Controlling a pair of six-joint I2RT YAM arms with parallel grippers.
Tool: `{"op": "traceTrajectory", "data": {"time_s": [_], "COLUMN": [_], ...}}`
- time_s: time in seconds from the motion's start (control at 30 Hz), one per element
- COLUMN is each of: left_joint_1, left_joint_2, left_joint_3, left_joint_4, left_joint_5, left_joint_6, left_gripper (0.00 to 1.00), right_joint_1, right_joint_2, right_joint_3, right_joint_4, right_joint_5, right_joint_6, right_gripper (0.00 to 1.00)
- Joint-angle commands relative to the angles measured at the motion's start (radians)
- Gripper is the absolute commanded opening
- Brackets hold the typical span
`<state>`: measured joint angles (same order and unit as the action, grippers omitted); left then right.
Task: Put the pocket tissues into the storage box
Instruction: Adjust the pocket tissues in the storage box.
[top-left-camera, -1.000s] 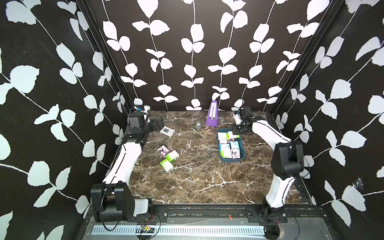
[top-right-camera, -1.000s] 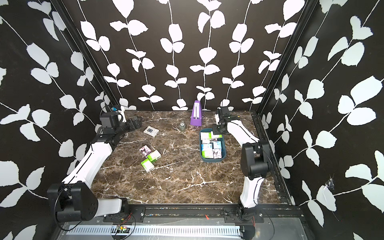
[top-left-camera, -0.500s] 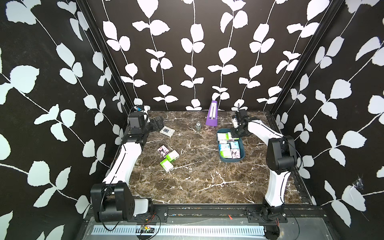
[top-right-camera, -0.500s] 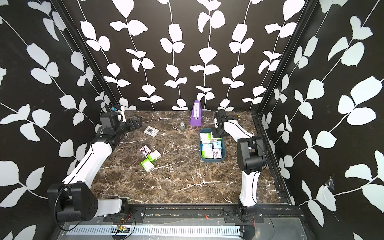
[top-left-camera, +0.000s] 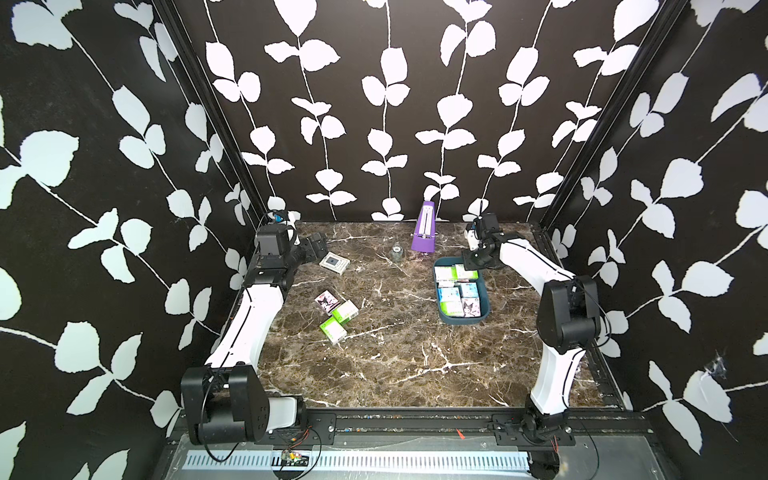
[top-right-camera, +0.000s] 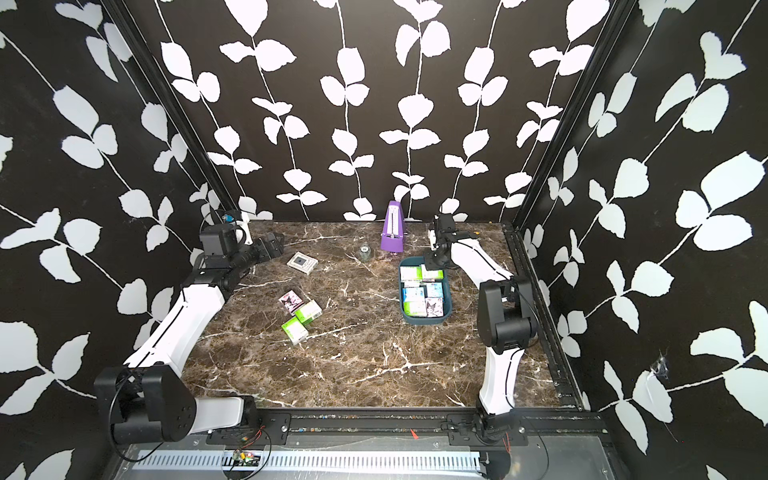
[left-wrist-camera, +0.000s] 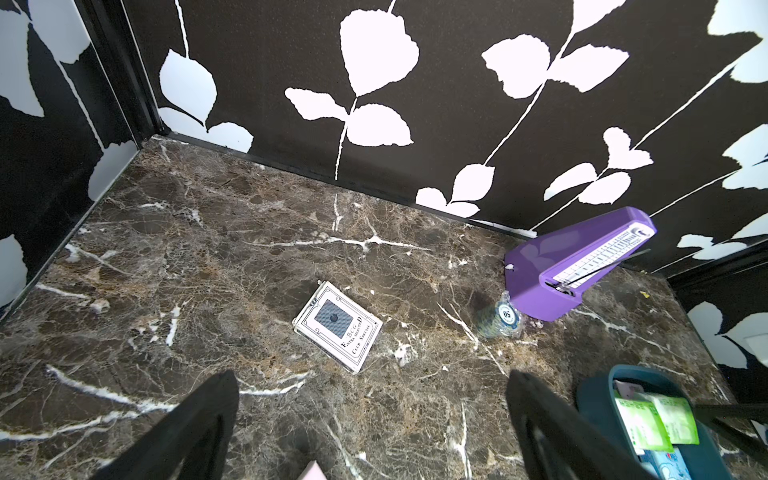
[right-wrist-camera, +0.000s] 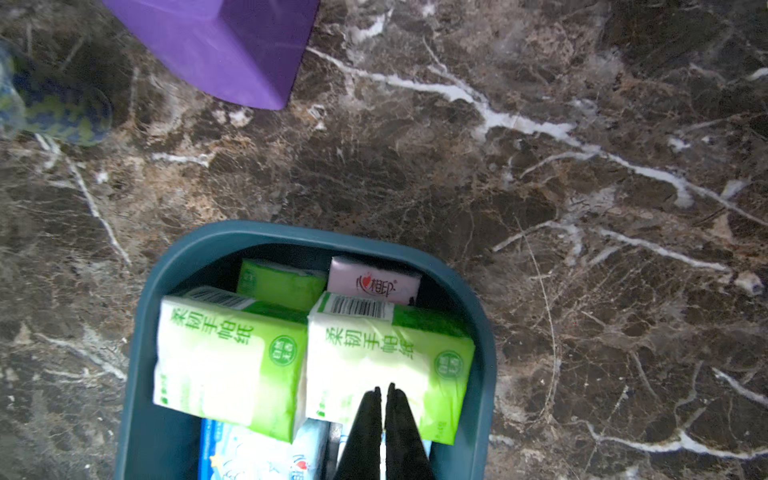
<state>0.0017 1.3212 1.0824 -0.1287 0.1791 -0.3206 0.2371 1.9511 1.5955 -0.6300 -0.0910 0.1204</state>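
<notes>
Three of the pocket tissues (top-left-camera: 345, 311) lie loose on the desk (top-left-camera: 395, 365), left of centre: a pink packet (top-left-camera: 327, 300) touching a green packet, with a second green packet (top-left-camera: 332, 330) just beside them. The others are packed in the storage box (top-left-camera: 463, 321) at the right, where two green ones (right-wrist-camera: 232, 353) sit side by side on top at the far end.

Each packet looks light and soft. It is paper in a glossy film, so it should give under pressure, and the wrap may slide. The best hold is probably across the short width, at the middle of the long sides, with a firm squeeze. Because the loose three are so close together, fingers going down for one may nudge the packet next to it.

The right end effector (right-wrist-camera: 383, 392) hangs over the far end of the box with its fingers pressed almost together and nothing between them. The left end effector (left-wrist-camera: 370, 376) is spread wide and empty near the back left corner. It points toward a card box (left-wrist-camera: 337, 326), with a purple metronome (left-wrist-camera: 577, 266) and a small jar (left-wrist-camera: 500, 318) beyond.
</notes>
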Motion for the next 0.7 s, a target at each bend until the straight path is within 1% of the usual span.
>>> {"op": "traceTrajectory", "data": {"time_s": [0.0, 0.2, 0.37, 0.47, 0.67], "left_joint_1": [0.004, 0.004, 0.004, 0.004, 0.003], "left_joint_2": [-0.034, -0.040, -0.040, -0.039, -0.033], "left_joint_3": [0.009, 0.008, 0.010, 0.011, 0.006], "left_joint_4": [0.003, -0.004, -0.011, -0.011, 0.000], "left_joint_5": [-0.003, -0.008, -0.014, -0.016, -0.009], "left_joint_6": [0.012, 0.020, 0.028, 0.031, 0.023], "left_gripper": [0.99, 0.99, 0.99, 0.99, 0.99], "right_joint_1": [0.016, 0.018, 0.019, 0.018, 0.023], "right_joint_2": [-0.004, 0.076, 0.139, 0.124, 0.024], "right_joint_3": [0.021, 0.030, 0.062, 0.058, 0.048], "right_joint_4": [0.024, 0.039, 0.010, 0.010, 0.016], "right_joint_5": [-0.027, -0.016, -0.016, -0.013, -0.006], "right_joint_6": [0.015, 0.018, -0.002, -0.008, -0.013], "right_gripper": [0.09, 0.09, 0.08, 0.08, 0.09]}}
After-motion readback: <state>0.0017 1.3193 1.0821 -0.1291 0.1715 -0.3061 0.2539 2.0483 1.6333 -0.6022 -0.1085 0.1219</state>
